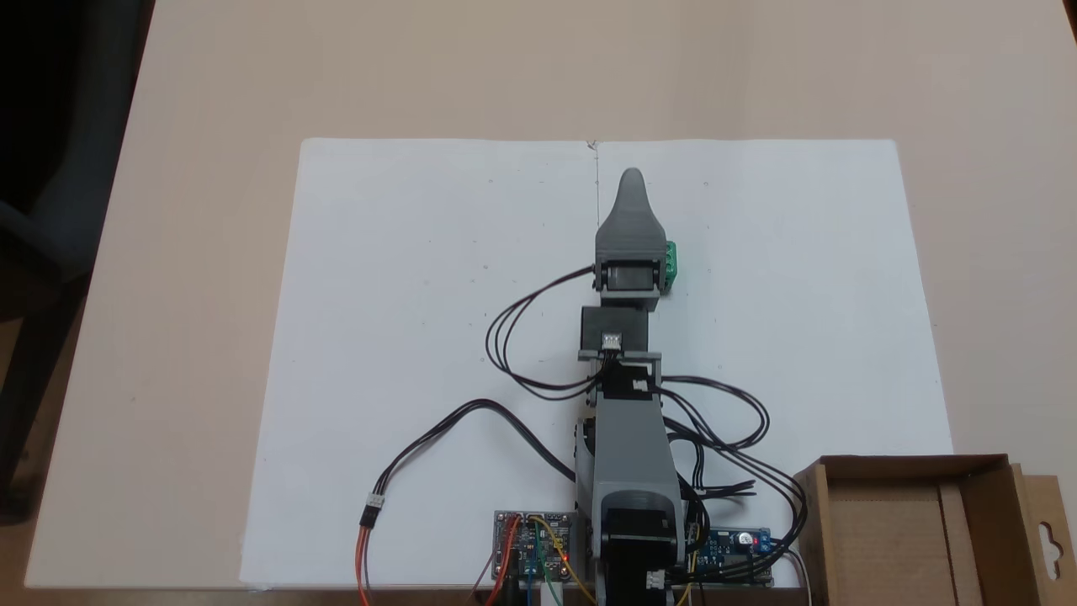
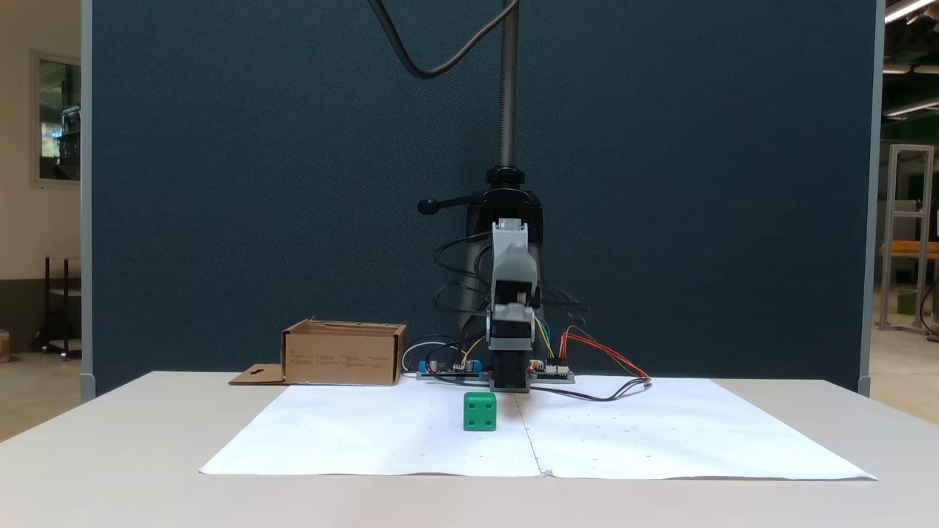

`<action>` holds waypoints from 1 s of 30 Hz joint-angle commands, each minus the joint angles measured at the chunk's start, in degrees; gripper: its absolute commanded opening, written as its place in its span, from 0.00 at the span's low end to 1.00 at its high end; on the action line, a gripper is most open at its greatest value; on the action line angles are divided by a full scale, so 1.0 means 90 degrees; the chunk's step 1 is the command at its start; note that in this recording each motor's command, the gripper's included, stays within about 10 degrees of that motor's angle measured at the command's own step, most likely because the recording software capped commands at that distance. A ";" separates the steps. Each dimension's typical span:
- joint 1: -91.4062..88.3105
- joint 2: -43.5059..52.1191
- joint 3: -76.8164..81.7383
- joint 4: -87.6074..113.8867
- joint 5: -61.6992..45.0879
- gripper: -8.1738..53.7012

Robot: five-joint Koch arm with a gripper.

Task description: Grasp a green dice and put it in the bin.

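- Pincer (image 1: 631, 181) of grey plastic hangs over the white paper sheet (image 1: 404, 337); from above its jaws stack one behind the other, so I cannot tell whether they are apart or together.
- One small bright green dice (image 2: 480, 411) rests on the paper, apart from the pincer; seen from above it peeks out just right of the wrist (image 1: 671, 268). Judging by this, the arm is lining up for a grasp.
- One shallow brown cardboard bin (image 2: 343, 354) stands open beside the arm's base at the desk (image 2: 110, 455) edge, likely within easy reach for the drop.
- Two circuit boards (image 1: 532, 543) flank the base.
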 commanded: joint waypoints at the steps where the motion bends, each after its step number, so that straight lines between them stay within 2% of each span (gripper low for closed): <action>1: 0.0166 0.0723 -0.1043 0.0840 -0.0469 0.81; 8: 0.0176 0.0703 -0.2383 0.3516 -0.0469 0.81; 11: 0.0361 0.0703 -0.2803 0.3906 -0.0449 0.82; 25: 0.0410 0.0137 -0.6709 0.9724 -0.0068 0.82; 30: 0.0400 -0.0088 -0.6807 1.1551 0.0020 0.82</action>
